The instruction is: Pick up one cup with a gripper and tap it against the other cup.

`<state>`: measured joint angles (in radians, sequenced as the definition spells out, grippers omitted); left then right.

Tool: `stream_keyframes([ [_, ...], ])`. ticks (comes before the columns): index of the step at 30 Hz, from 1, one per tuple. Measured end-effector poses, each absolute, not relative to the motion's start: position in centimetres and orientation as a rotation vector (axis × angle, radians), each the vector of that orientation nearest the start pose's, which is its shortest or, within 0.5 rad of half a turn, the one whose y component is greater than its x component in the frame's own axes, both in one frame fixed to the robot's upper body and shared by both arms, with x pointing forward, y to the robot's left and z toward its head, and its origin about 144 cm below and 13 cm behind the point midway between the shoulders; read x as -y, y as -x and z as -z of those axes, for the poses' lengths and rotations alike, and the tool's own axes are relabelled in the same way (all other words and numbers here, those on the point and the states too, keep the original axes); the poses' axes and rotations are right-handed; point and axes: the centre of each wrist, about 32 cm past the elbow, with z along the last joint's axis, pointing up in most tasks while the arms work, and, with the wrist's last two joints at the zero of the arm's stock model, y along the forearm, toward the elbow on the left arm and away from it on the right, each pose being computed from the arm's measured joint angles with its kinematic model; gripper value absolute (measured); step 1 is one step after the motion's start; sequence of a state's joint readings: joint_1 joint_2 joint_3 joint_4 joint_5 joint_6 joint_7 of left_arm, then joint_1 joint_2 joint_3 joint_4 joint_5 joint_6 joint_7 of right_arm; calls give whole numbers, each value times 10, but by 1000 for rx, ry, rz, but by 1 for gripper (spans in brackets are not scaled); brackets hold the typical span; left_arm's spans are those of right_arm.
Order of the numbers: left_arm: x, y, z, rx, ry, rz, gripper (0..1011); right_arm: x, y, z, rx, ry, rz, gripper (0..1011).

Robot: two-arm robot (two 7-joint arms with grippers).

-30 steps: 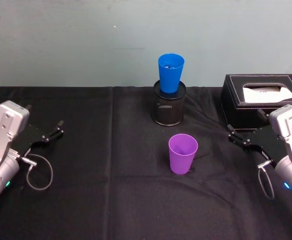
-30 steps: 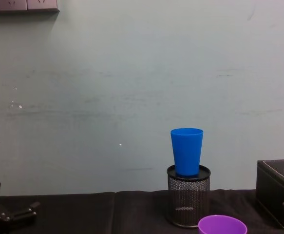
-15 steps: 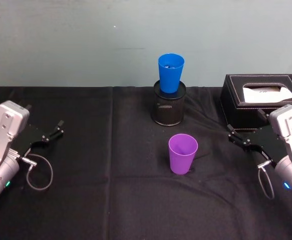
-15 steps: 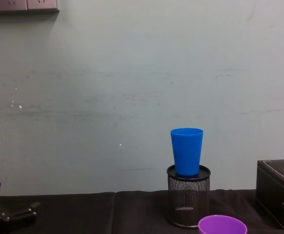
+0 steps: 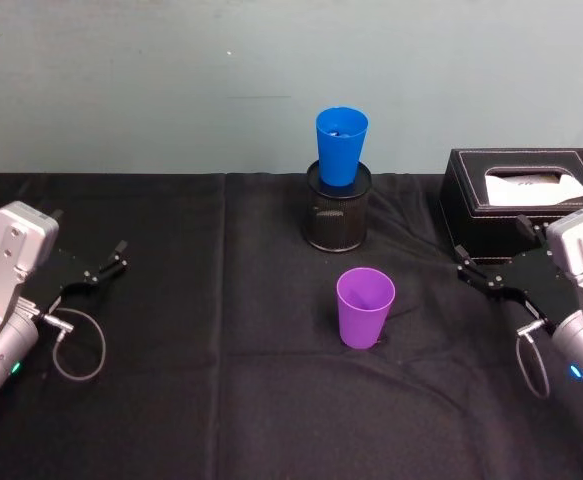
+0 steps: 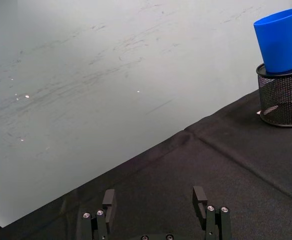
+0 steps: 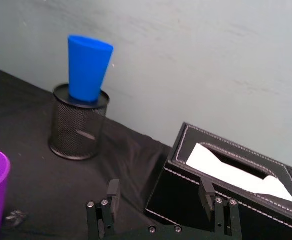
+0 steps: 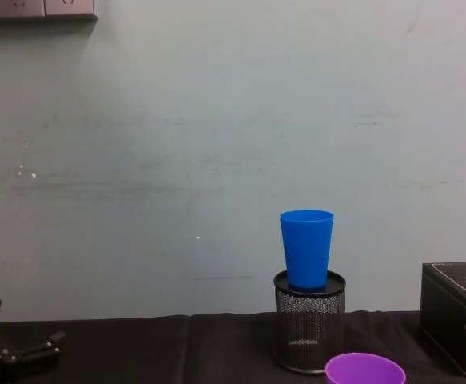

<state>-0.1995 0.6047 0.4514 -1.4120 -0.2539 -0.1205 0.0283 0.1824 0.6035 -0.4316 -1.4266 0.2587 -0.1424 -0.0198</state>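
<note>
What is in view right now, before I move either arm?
purple cup: one, purple, upright on the cloth, in front of the pot
blue cup: one, blue, upright on the upturned pot's base
mesh pot: one, black, centre rear
tissue box: one, black, white tissue on top, right rear
tablecloth: one, black, covering the table
left gripper: one, black, open, far left
right gripper: one, black, open, beside the tissue box

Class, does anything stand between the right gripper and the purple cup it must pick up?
Nothing visible does. Bare black cloth lies between the open right gripper and the purple cup; the tissue box stands farther back, off that line.
</note>
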Motion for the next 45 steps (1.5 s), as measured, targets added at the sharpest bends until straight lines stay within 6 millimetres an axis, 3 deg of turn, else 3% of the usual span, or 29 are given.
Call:
stream_keyframes([
  [11,-310,-489,-1140,285,-304,-1248,1000,318,-459,-1152,252,172,1134,1003],
  [19,-310,-489,-1140,285,-304,-1248,1000,313,-429,-1136,179,130,962,1003],
  [25,-310,-489,-1140,285,-304,-1248,1000,302,-417,-1124,151,128,901,1003],
  [33,-310,-489,-1140,285,-305,-1248,1000,291,-420,-1116,118,129,885,1003],
  [45,-310,-489,-1140,285,-304,-1248,1000,274,-443,-1111,60,131,883,1003],
])
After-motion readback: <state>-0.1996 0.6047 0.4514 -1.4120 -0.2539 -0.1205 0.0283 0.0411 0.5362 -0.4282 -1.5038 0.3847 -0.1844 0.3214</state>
